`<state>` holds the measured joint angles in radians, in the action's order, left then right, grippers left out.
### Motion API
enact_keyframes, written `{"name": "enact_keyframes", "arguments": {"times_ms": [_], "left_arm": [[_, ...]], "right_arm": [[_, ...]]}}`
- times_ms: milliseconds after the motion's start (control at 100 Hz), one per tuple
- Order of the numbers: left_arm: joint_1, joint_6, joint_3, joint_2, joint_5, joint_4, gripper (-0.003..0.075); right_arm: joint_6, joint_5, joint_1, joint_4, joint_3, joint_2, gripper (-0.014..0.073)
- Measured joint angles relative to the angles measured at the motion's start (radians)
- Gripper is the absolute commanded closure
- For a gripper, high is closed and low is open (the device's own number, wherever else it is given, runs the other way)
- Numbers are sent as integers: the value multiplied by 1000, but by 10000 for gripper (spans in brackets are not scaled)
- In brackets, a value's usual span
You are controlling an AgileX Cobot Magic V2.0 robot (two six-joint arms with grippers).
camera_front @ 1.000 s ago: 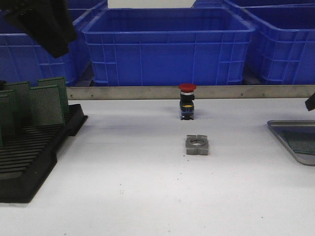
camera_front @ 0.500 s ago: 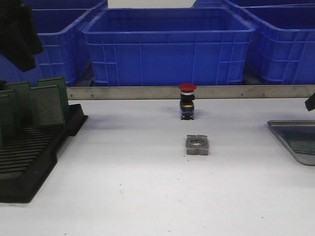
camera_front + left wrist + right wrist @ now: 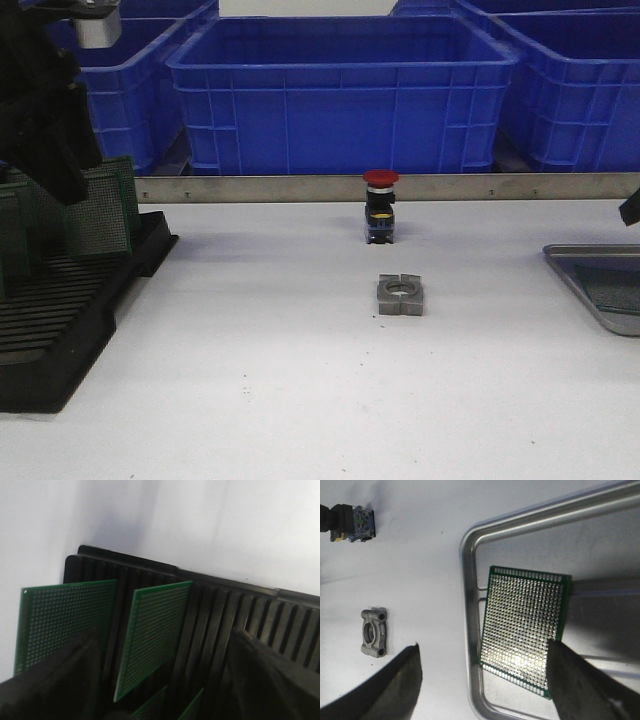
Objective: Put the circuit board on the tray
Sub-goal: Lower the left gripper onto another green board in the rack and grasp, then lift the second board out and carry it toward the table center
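Several green circuit boards (image 3: 100, 212) stand upright in the black slotted rack (image 3: 60, 320) at the left. My left gripper (image 3: 50, 150) hangs low over them. In the left wrist view it (image 3: 160, 680) is open, its fingers (image 3: 55, 680) on either side of one standing board (image 3: 152, 630), with another board (image 3: 65, 615) beside it. The silver tray (image 3: 585, 285) lies at the right edge. In the right wrist view one circuit board (image 3: 525, 630) lies flat in the tray (image 3: 467, 605). My right gripper (image 3: 485, 690) is open and empty above it.
A red-capped push button (image 3: 380, 205) stands mid-table, with a grey metal block (image 3: 401, 295) in front of it. Both also show in the right wrist view, the button (image 3: 352, 524) and the block (image 3: 374, 632). Big blue crates (image 3: 340, 90) stand behind a metal rail (image 3: 300, 188).
My left arm has come down from the upper left to just over the boards in the rack. The right arm and the tray have not moved.
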<state>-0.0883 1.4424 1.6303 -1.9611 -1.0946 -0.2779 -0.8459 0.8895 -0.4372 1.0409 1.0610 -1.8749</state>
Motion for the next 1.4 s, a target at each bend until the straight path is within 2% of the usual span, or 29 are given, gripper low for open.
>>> {"name": "enact_keyframes", "arguments": {"times_ms": [250,320,410,600,800,1050,1250,1400], "left_arm": [[0,2,0,-59,12,15,218],[0,2,0,-69,16,16,247],[0,2,0,-71,16,16,356],[0,2,4,-71,18,17,743],[0,11,55,-74,-67,29,738],[2,-34,208,-74,-123,0,738],[-9,-84,227,-33,-129,-129,738],[-69,-196,228,3,-134,-232,738]], "right_arm": [[0,5,0,0,0,0,51],[0,5,0,0,0,0,51],[0,5,0,0,0,0,51],[0,5,0,0,0,0,51],[0,5,0,0,0,0,51],[0,5,0,0,0,0,51],[0,7,0,0,0,0,51],[0,13,0,0,0,0,51]]}}
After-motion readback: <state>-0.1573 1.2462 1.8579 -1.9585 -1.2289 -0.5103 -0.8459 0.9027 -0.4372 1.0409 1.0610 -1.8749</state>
